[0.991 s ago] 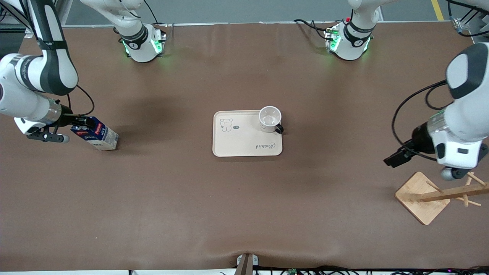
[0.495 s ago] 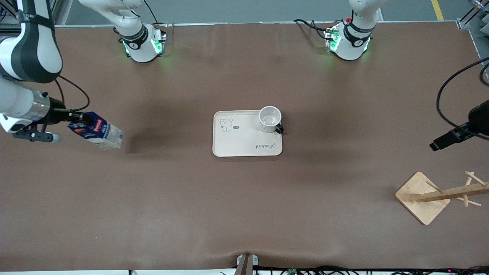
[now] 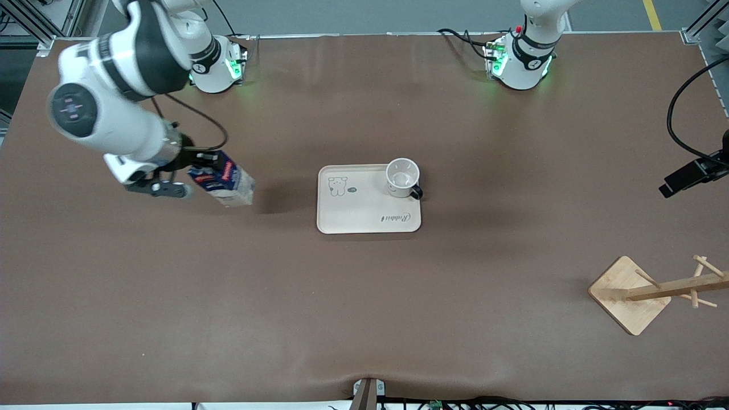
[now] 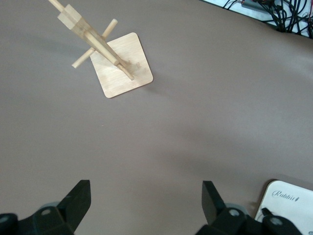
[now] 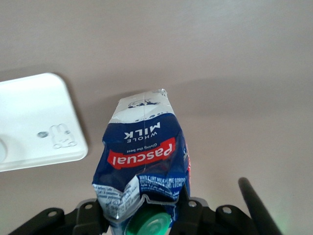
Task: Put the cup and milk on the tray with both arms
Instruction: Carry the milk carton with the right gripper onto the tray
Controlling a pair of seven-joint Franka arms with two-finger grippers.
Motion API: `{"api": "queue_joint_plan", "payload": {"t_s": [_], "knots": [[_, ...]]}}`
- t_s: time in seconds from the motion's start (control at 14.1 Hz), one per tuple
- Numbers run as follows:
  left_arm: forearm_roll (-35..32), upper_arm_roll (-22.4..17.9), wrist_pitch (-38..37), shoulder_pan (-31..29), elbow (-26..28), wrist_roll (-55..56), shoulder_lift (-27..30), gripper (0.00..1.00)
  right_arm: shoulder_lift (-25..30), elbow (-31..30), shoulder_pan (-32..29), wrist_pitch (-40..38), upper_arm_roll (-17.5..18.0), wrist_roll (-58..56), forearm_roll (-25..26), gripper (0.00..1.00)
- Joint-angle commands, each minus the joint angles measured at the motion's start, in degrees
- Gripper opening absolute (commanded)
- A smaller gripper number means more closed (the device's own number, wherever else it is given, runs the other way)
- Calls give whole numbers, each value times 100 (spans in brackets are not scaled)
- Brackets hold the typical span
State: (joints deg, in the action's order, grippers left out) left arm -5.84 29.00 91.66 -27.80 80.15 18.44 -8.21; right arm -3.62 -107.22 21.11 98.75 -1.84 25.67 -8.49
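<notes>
Hiding behind the milk (image 5: 144, 161): right gripper (image 5: 142, 215) fingers.

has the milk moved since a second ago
Yes. The milk, held in the shut right gripper, has travelled from the right arm's end of the table toward the tray, and is now much closer to it.

arms: 2
end effectors: 2, left end effector (image 3: 683, 179) and right end effector (image 3: 200, 165)
milk (image 3: 223, 181): 1 carton
cup (image 3: 403, 178): 1
tray (image 3: 356, 209): 1
wooden peg stand (image 3: 632, 294): 1
counter (image 3: 364, 307): 1
</notes>
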Motion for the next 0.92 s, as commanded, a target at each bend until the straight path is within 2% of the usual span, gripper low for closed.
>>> {"api": "queue_joint_plan", "payload": {"t_s": [0.0, 0.28, 0.5, 0.71, 0.85], "knots": [[21, 53, -113, -278, 71, -427, 302, 100, -436, 498, 663, -40, -88, 560, -162, 0], [56, 27, -324, -270, 71, -622, 425, 100, -1639, 1719, 1648, -57, -106, 1842, -22, 0], [56, -69, -437, -138, 115, -639, 531, 100, -1914, 1862, 1888, -40, -97, 2047, 181, 0], [188, -744, -570, 563, 176, -622, 697, 100, -2090, 1854, 1949, 266, -88, 2056, 24, 0], [267, -1464, -640, 1239, 185, -631, 759, 100, -2213, 1845, 2063, 400, -88, 2056, -169, 0]]}}
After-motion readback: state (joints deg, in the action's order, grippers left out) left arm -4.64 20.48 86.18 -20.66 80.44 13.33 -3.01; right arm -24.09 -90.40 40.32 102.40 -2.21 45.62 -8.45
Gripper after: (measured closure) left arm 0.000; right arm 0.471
